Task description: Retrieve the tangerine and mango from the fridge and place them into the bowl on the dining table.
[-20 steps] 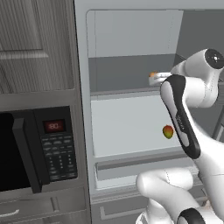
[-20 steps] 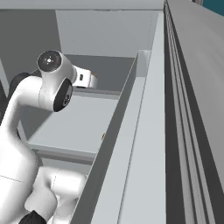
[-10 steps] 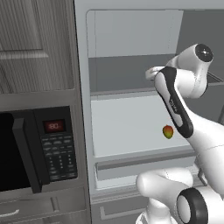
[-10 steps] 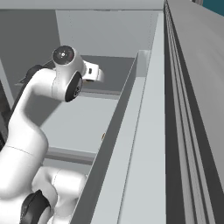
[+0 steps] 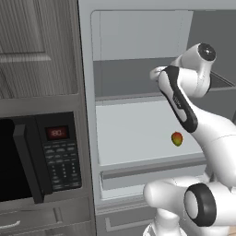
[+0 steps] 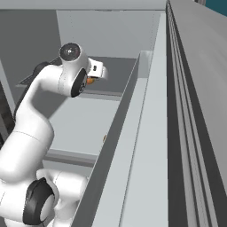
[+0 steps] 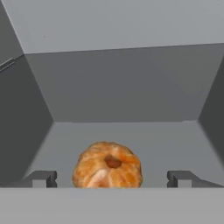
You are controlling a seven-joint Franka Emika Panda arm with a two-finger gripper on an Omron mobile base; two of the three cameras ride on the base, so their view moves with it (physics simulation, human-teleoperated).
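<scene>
Half the tangerine (image 7: 107, 165) below frame

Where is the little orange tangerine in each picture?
Left base view: hidden behind the arm, so I can't point to it.
Right base view: a small orange bit of the tangerine peeks out just under the white hand, upper left.
Hand view: bottom middle, between the tips of the open tool.
Shared landmark: the fridge shelf it sits on.
</scene>
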